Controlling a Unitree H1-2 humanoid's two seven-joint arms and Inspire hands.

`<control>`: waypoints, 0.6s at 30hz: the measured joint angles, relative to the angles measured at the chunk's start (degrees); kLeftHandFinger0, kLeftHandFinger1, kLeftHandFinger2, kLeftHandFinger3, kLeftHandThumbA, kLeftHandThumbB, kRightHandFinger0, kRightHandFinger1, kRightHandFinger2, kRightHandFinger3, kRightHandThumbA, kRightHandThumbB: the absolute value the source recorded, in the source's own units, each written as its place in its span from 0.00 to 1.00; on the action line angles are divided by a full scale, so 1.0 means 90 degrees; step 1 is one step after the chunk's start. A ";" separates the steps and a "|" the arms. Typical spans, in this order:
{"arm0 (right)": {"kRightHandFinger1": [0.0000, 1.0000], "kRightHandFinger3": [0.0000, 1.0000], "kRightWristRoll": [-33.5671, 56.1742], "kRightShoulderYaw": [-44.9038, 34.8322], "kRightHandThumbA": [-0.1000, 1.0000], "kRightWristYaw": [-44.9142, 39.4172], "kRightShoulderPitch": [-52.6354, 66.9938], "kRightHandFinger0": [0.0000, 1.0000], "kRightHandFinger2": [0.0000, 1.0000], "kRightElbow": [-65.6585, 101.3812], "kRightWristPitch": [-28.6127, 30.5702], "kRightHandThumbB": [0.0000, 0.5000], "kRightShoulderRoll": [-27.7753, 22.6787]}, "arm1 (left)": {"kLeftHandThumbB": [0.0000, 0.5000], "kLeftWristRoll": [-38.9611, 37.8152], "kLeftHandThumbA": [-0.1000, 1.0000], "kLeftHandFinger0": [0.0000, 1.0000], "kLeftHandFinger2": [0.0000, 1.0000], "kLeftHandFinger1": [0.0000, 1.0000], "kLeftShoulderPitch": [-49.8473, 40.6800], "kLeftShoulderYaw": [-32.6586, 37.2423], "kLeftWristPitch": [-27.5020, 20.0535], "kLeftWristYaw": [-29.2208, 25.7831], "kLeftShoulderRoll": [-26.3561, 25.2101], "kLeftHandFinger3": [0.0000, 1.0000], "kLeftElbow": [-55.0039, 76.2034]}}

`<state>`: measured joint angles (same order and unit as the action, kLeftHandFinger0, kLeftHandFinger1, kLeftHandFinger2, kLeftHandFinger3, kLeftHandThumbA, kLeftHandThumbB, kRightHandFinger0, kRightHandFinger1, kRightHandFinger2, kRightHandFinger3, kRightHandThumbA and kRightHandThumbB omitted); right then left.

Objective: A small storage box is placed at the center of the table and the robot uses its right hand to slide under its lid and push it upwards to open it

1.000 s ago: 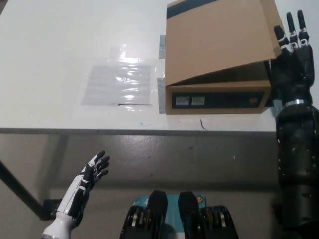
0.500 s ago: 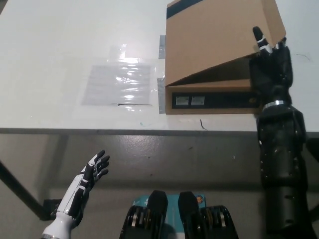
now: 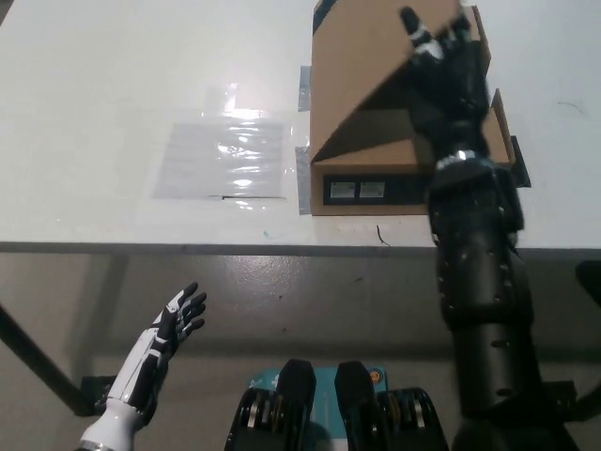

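A brown cardboard storage box [image 3: 376, 183] stands on the white table [image 3: 113, 85], right of centre. Its lid [image 3: 362, 70] is tilted steeply upward, hinged at the left side. My black right hand [image 3: 446, 80] is under the lid's front edge, fingers apart and pointing up, pressing against the lid's underside. It holds nothing. The black forearm [image 3: 474, 272] crosses the box's right front. My white left hand [image 3: 169, 334] rests below the table edge at lower left, fingers spread and holding nothing.
A clear plastic sheet [image 3: 225, 155] lies flat on the table left of the box. Grey tape strips [image 3: 303, 178] stick out at the box's left side. The table's front edge [image 3: 188, 247] runs across the picture.
My right hand moved left from the box's right side to under the lid. The lid's front edge rose higher. The left hand stayed still.
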<state>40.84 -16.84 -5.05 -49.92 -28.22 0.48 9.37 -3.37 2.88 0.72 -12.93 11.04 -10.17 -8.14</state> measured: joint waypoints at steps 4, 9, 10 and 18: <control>1.00 1.00 -0.0225 0.0316 1.00 0.0002 -0.0149 1.00 1.00 -0.0028 0.0002 0.58 0.0117 | 0.66 0.0001 1.00 1.00 1.00 1.00 0.0004 0.0000 0.0024 0.0000 0.0000 1.00 0.0030; 1.00 1.00 -0.0588 0.0763 1.00 0.0048 -0.0201 1.00 1.00 -0.0101 0.0001 0.59 0.0275 | 0.68 0.0004 1.00 1.00 1.00 1.00 0.0024 0.0003 0.0029 0.0000 0.0000 1.00 0.0036; 1.00 1.00 -0.0684 0.0875 1.00 0.0070 -0.0211 1.00 1.00 -0.0144 -0.0005 0.57 0.0317 | 0.70 0.0010 1.00 1.00 1.00 1.00 0.0028 0.0005 0.0029 0.0000 0.0000 1.00 0.0036; 1.00 1.00 -0.1220 0.1419 1.00 0.0104 -0.0294 1.00 1.00 -0.0629 -0.0052 0.52 0.0567 | 0.68 0.0055 1.00 1.00 1.00 1.00 0.0149 0.0070 0.0029 0.0001 -0.0001 1.00 0.0030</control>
<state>29.86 -4.07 -4.11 -52.56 -33.88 0.01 14.47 -2.88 4.22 1.35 -12.67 11.05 -10.18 -7.87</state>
